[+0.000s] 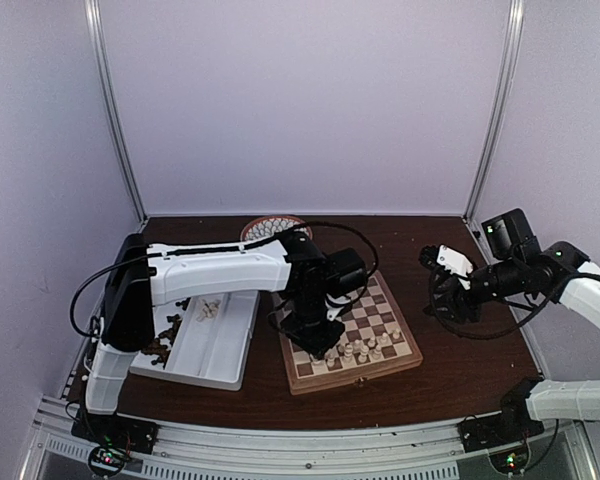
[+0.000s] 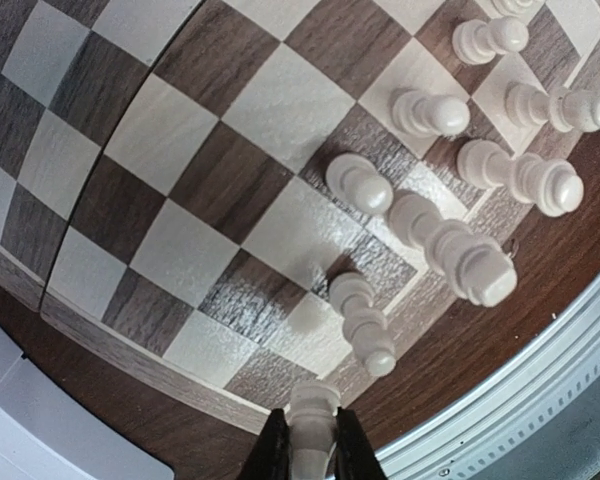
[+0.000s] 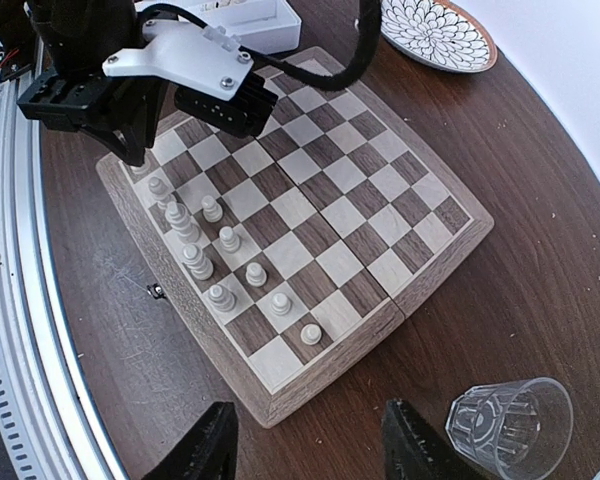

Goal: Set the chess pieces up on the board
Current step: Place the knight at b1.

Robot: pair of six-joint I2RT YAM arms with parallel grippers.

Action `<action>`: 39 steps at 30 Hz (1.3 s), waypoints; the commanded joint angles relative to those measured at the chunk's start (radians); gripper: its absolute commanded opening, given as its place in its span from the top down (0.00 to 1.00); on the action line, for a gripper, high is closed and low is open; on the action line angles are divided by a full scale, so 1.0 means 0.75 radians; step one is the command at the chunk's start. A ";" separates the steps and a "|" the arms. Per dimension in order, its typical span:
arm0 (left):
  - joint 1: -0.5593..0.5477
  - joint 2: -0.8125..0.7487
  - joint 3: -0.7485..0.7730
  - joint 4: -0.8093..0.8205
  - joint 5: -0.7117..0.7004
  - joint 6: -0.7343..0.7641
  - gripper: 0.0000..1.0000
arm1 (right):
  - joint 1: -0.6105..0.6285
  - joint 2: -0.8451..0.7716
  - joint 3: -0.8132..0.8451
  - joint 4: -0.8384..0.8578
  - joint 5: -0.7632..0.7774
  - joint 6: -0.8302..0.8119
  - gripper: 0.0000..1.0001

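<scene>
Square wooden chessboard (image 1: pixel 380 318) with tan and brown checks, on my dark desk (image 1: pixel 460 370). A cluster of cream-white wooden chess pieces (image 3: pixel 220 297) stands along the board's edge nearest the arm bases. No dark ones are on it. My left gripper (image 2: pixel 312 440) pinches one cream piece (image 2: pixel 312 405) over the board's near corner. My right gripper (image 3: pixel 310 450) hangs half open and empty, right of the board. More pieces lie in the white tray (image 1: pixel 230 342) left of the board, so I judge most of the set-up is yet to do.

Tray (image 1: pixel 225 352) left of board (image 1: pixel 396 322)
</scene>
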 commanded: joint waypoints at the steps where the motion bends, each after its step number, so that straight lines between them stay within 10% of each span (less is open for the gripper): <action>1: -0.006 0.046 0.024 0.031 0.014 0.003 1.00 | -0.011 -0.017 -0.012 0.018 -0.021 -0.008 0.48; 26: -0.008 0.107 -0.001 0.059 0.041 -0.006 1.00 | -0.011 -0.017 -0.010 0.006 -0.041 -0.019 0.48; 39: -0.008 0.056 0.012 0.049 0.053 -0.023 0.77 | -0.012 -0.011 -0.008 0.002 -0.043 -0.018 0.47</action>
